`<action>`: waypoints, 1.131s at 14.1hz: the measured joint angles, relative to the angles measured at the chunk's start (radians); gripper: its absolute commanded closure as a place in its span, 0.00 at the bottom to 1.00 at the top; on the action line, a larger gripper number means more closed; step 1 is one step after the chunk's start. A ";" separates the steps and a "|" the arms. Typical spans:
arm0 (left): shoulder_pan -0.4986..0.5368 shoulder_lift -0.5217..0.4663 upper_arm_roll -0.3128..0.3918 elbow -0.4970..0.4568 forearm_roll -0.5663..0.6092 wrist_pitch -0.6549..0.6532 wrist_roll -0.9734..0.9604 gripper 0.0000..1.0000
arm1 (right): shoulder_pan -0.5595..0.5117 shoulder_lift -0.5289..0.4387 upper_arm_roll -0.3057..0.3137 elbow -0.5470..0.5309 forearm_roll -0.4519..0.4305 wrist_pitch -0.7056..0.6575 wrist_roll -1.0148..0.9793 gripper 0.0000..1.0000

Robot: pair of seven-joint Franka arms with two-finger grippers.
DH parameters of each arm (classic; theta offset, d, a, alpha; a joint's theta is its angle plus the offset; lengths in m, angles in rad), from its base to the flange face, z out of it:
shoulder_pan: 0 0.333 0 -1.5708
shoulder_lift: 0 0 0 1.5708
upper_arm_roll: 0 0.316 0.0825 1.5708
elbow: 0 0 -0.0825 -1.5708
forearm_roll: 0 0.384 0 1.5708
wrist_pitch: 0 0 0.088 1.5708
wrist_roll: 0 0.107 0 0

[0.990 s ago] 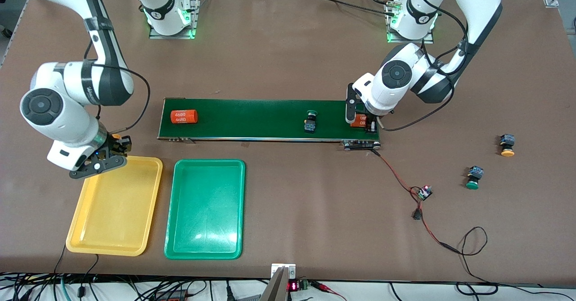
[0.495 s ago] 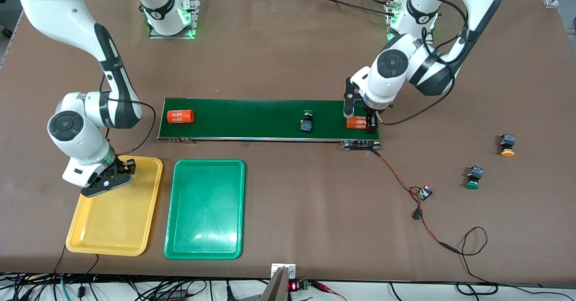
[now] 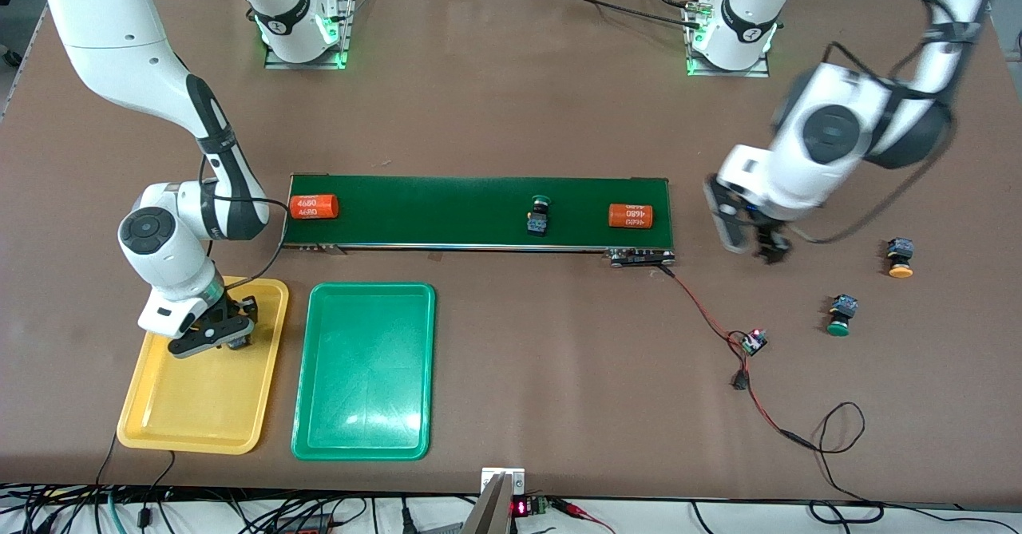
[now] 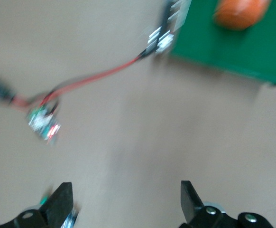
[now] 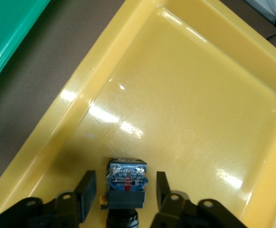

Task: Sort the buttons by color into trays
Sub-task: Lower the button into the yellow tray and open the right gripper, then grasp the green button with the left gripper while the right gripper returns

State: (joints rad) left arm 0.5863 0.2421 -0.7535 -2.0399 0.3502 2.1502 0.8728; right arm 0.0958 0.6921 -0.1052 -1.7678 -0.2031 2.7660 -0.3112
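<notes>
Front view: two orange cylinders lie on the long dark-green belt (image 3: 479,213), each printed "4680" twice in white, one cylinder (image 3: 313,206) at the right arm's end and the other cylinder (image 3: 631,215) near the left arm's end. Between them a green-capped button (image 3: 539,216) sits on the belt. The right end effector (image 3: 214,333) is down in the yellow tray (image 3: 160,426), at the tray's end nearest the belt; its wrist view shows a button (image 5: 125,183) lying on the tray floor between the fingers (image 5: 85,195), with slim gaps either side, so the fingers are partly open and no longer pinch it. The button's cap colour cannot be told, and its small label is unreadable. The green tray (image 3: 363,430) lies just beside the yellow one, toward the left arm's end. The left end effector (image 3: 750,240) hangs over bare tabletop (image 3: 511,103) just off the belt's end, fingers spread wide and holding nothing. Farther toward that end of the tabletop lie a yellow-capped button (image 3: 901,257) and a green-capped one (image 3: 839,315), well apart. A red and black wire (image 3: 703,310) runs from the belt's end to a small circuit board (image 3: 753,342) between the belt and those buttons.
</notes>
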 measured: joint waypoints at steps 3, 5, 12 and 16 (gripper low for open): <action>0.160 0.104 0.021 0.092 -0.020 -0.007 -0.001 0.00 | 0.000 0.002 0.001 0.003 0.000 0.004 -0.001 0.15; 0.204 0.200 0.071 0.134 -0.045 -0.007 -0.023 0.00 | -0.001 -0.019 0.019 0.008 0.002 -0.066 0.021 0.15; 0.204 0.315 0.161 0.181 -0.053 0.018 -0.325 0.00 | 0.132 -0.274 0.099 0.027 0.025 -0.600 0.357 0.15; 0.199 0.393 0.188 0.233 -0.052 0.092 -0.340 0.00 | 0.197 -0.349 0.099 0.025 0.140 -0.747 0.449 0.15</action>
State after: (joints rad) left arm 0.7855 0.6355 -0.5658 -1.8066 0.2985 2.2426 0.5324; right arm 0.2926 0.3430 -0.0064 -1.7431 -0.0635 2.0194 0.1374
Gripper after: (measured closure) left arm 0.000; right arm 0.150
